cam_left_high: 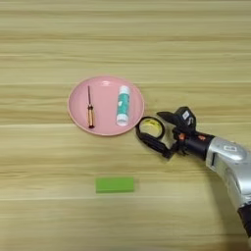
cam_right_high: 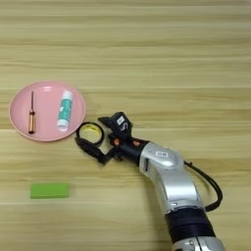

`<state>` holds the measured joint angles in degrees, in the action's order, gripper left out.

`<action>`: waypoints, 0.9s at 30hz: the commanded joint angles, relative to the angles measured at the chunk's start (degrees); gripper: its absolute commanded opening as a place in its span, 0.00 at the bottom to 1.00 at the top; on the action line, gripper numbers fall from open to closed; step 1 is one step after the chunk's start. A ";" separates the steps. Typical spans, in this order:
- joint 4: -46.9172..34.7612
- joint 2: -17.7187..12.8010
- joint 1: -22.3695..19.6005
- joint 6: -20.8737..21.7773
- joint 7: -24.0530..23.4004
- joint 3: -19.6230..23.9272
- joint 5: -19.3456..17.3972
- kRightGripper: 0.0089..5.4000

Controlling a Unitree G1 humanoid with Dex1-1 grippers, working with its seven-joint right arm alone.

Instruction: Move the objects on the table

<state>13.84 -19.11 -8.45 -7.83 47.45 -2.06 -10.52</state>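
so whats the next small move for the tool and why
Probably close the fingers on the tape ring. The tool looks open, one finger above the ring and one below, on the table just right of the plate. The screwdriver and tube already lie on the plate.

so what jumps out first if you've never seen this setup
The pink plate left of centre, with a screwdriver and a tube lying on it. Beside its right rim, the right gripper straddles a black tape ring. A green block lies alone nearer the front edge.

Tape ring (cam_left_high: 150,126) partly behind fingers (cam_left_high: 153,142)
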 commanded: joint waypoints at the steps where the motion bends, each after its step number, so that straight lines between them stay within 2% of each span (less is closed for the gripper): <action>1: -1.84 -1.24 -2.43 2.77 -2.05 0.21 1.40 1.00; 27: 2.06 -1.32 -2.91 7.18 -4.18 -1.85 6.77 1.00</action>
<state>16.81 -19.12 -8.23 -1.76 44.91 -4.33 -4.56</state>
